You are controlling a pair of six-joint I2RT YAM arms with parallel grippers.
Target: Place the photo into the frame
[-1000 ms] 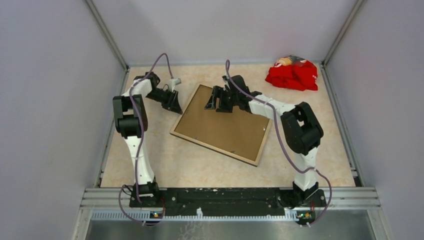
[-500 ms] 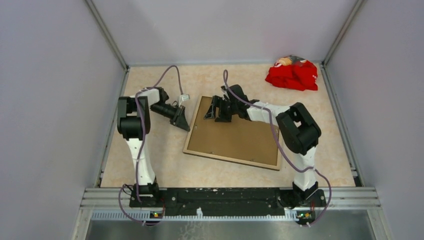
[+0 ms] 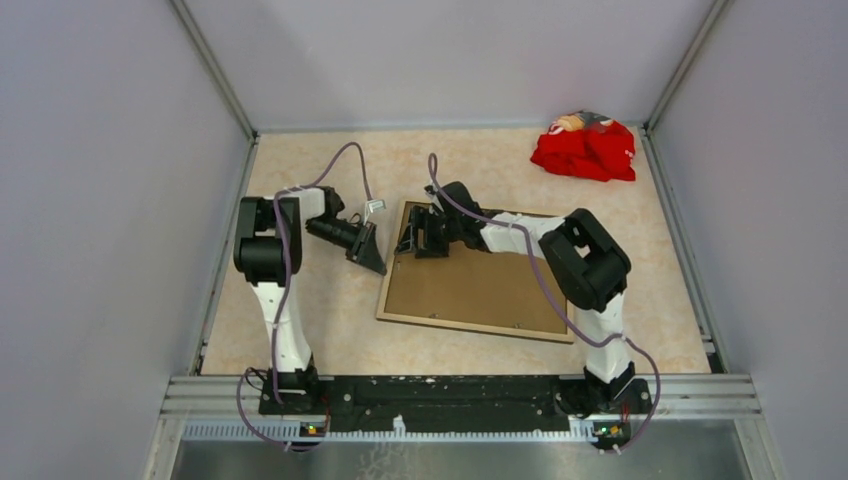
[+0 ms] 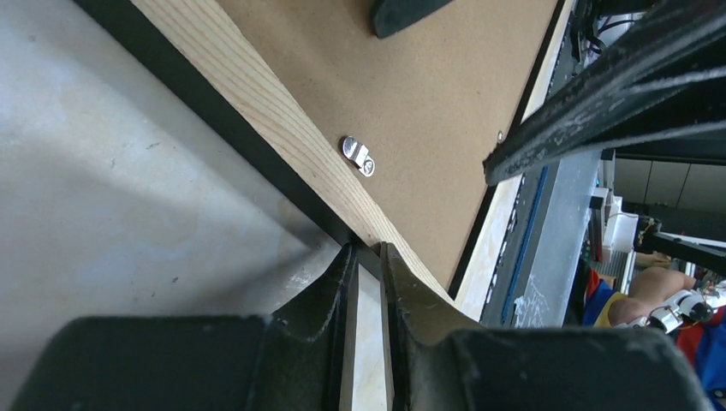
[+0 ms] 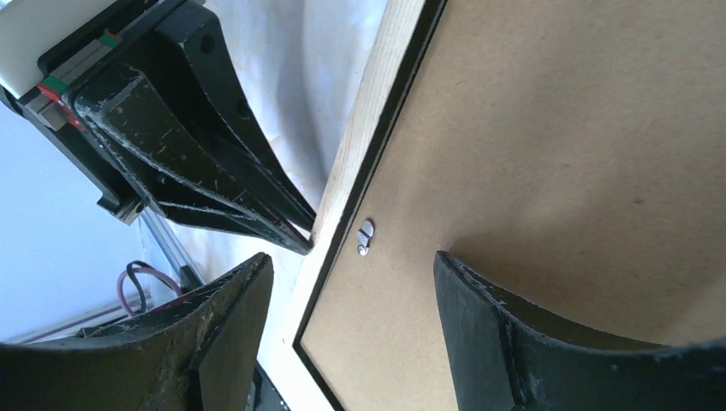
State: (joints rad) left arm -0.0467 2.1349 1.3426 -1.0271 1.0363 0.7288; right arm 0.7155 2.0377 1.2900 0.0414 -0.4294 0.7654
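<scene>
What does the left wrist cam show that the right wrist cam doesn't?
Left wrist only: the left end effector closed, tips at the black outer edge of the thin rectangular tan-wood-backed frame; background lab clutter. Right wrist only: the left end effector's outer side. Both: the right end effector open over the flat brown backing board; frame, board, one small silver metal turn clip.

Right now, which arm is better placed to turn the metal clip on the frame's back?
Right, probably. The right gripper is open above the back of the frame, with the clip in line between its fingers. The left gripper is shut, its tips at the frame's outer edge.
</scene>
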